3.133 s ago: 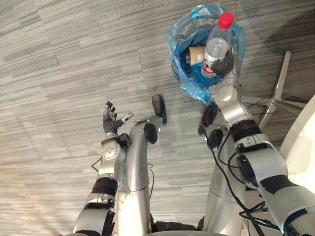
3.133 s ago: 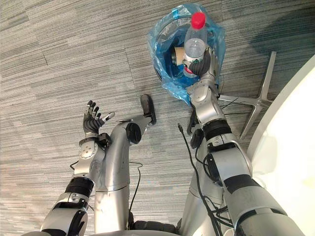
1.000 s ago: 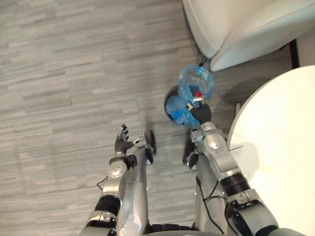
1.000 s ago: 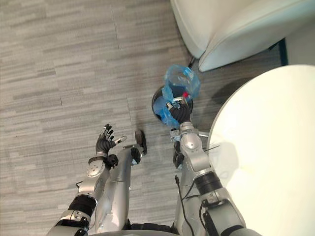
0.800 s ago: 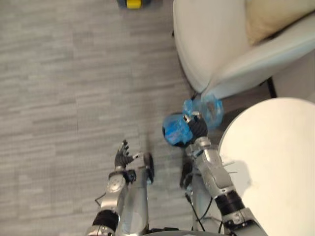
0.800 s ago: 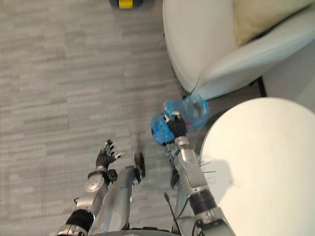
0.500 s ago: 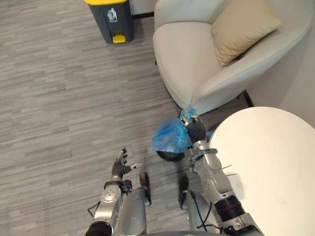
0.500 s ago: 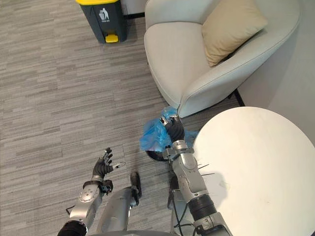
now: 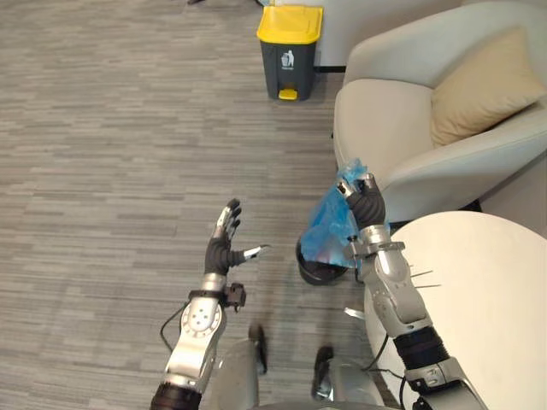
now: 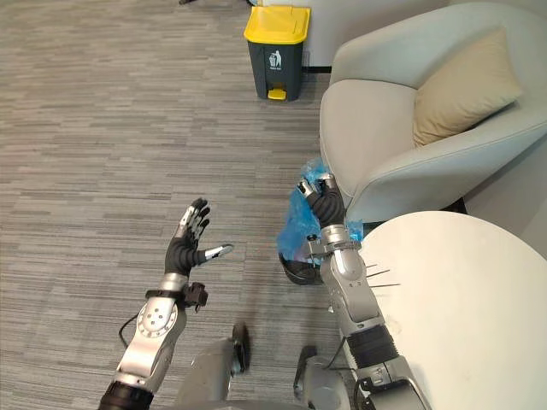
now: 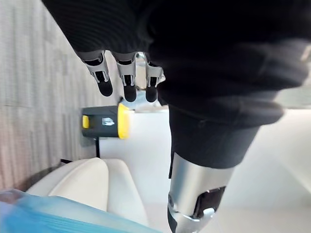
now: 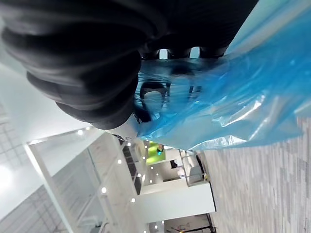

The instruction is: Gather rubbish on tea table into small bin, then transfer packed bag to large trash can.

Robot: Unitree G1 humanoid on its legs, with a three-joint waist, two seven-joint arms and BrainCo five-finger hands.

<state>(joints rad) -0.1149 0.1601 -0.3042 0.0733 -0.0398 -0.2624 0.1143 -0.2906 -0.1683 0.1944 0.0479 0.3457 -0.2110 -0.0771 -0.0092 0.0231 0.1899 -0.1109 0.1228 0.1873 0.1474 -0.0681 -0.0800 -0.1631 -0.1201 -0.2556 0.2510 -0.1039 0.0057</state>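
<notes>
Bag of translucent blue plastic (image 9: 327,229), bunched at its neck, hanging at the centre of the left eye view. We see the neck gripped by the right hand (image 9: 367,203), which reaches up from the lower right of the frame. In the right wrist view its fingers are clenched round the gathered film, which spreads past them in blue folds. We cannot tell what the bag holds.

The bag's lower end overlaps the rim of a small round black bin (image 9: 316,271) standing on the floor just below it. We cannot tell whether the film touches that rim.

To the lower right of the bin lies the round white tea table (image 9: 491,295), its edge just beside the right forearm. Above the hand, at the upper right of the frame, stands a cream upholstered armchair (image 9: 385,128) with a tan square cushion (image 9: 483,90) leaning against its back.

The large dark grey trash can with a yellow lid (image 9: 291,47) stands upright at the top centre of the frame, well apart from the bag and left of the armchair.

The left hand (image 9: 224,248) is raised at the lower left of centre over the grey striped carpet (image 9: 102,137). Its fingers (image 11: 124,83) are straight and released, its thumb held apart, grasping nothing.
</notes>
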